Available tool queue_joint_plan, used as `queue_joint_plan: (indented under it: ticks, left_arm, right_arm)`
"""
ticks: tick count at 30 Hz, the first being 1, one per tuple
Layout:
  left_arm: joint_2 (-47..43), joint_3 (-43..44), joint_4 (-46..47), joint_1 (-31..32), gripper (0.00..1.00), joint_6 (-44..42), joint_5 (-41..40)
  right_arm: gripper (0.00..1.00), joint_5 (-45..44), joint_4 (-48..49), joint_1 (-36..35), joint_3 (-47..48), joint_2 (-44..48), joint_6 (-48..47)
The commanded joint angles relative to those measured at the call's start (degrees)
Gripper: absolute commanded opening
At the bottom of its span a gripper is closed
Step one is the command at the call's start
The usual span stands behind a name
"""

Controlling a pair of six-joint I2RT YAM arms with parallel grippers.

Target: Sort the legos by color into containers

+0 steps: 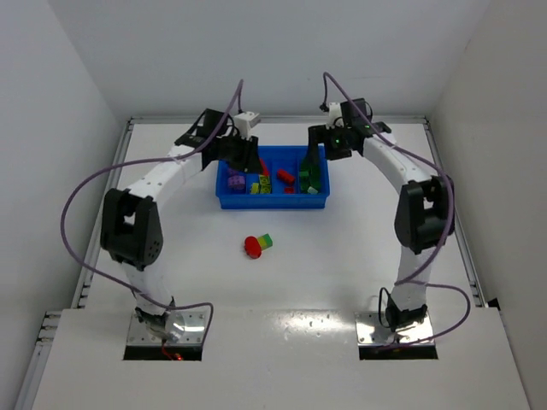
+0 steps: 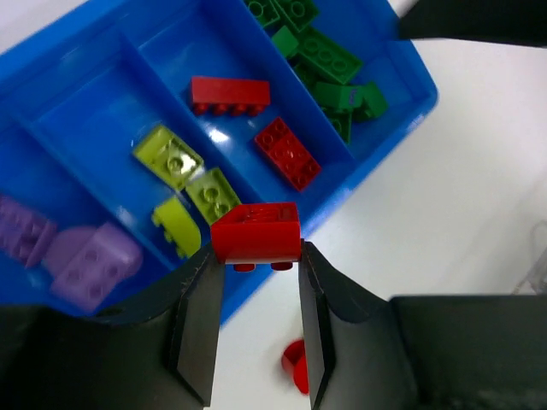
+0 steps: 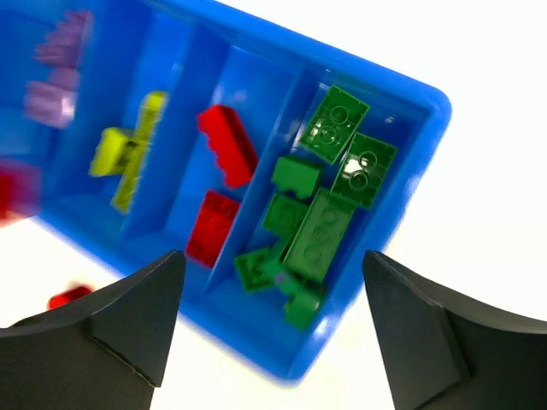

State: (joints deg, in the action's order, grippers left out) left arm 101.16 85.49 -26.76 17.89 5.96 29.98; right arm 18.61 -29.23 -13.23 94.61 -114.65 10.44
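The blue tray [image 1: 272, 204] lies at the far middle, its compartments holding purple, yellow-green, red and green legos. Above its near rim [image 2: 402, 120], my left gripper [image 2: 256, 253] is shut on a red brick [image 2: 255, 231]; red bricks [image 2: 289, 152] lie in the compartment just beyond. My right gripper [image 3: 273, 256] hangs open and empty over the green compartment, where several green bricks [image 3: 318, 224] are piled. Out on the table in front of the tray sits a loose red and green stack [image 1: 257, 245].
White walls [image 1: 77, 102] close in the table on the left, back and right. Purple cables [image 1: 85, 192] loop beside both arms. Both arm bases stand at the near edge.
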Motion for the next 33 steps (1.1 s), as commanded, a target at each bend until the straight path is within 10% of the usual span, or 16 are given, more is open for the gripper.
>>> queue_joint_plan:
  ticks: [1, 10, 17, 29, 33]
  left_arm:
    - [6.04, 7.39, 3.03, 3.02, 0.0, -1.47, -2.28]
    - [22.57, 25.06, 2.51, 5.92, 0.05, -2.0, -8.43]
    - [33.3, 37.63, -1.89, 6.46, 0.57, -2.53, -13.45]
    - [20.93, 33.35, 0.48, 2.52, 1.0, 9.72, -3.44]
    - [9.79, 21.93, 4.96, -5.48, 1.0, 12.24, 13.83]
  right_arm:
    - [0.85, 1.16, 1.38, 1.01, -1.87, 12.86, -2.25]
    - [1.0, -0.15, -1.79, 7.42, -15.23, 29.39, -4.55]
    - [1.0, 7.05, -5.92, 12.0, -19.63, 33.43, -6.2]
    - [0.94, 15.63, -16.72, 8.05, -25.6, 38.8, -35.7]
    - [0.88, 17.95, -15.95, 0.78, -31.4, 41.52, -51.0]
